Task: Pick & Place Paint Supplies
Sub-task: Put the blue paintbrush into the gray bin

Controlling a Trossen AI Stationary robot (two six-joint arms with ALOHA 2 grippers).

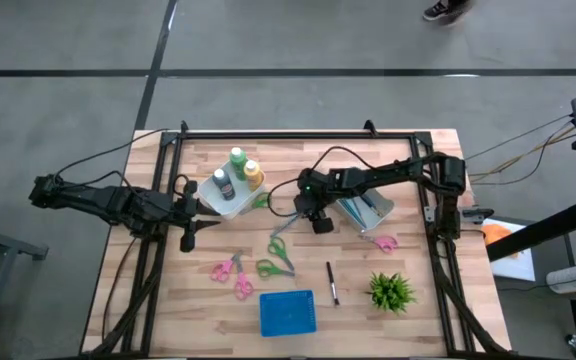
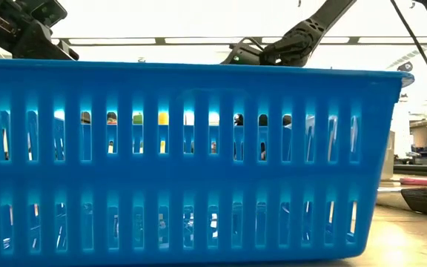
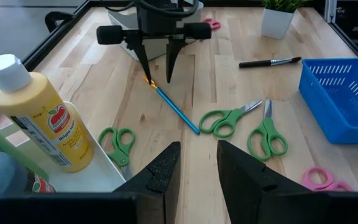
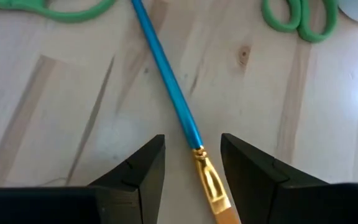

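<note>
Your right gripper (image 4: 191,168) is down over the middle of the table (image 1: 408,170), fingers pointing at the wood, and the blue brush (image 4: 166,78) lies flat between them. Its gold collar sits right in the gap, and the jaws stand apart on either side of it, not pinching it. From the left wrist you can see the same thing: the two dark fingertips (image 3: 146,65) straddle the brush's gold end while the blue handle runs away toward the green scissors (image 3: 229,118).

Your left gripper (image 3: 197,168) waits at the table's left side near the white tray (image 1: 230,203), jaws narrowly parted and holding nothing. The yellow bottle (image 3: 39,118) stands upright in that tray, alongside the green bottle (image 1: 237,159) and the dark bottle (image 1: 223,182). A dark-handled brush (image 1: 333,283) lies near the front, between the blue basket (image 1: 288,313) and the potted plant (image 1: 391,290).
</note>
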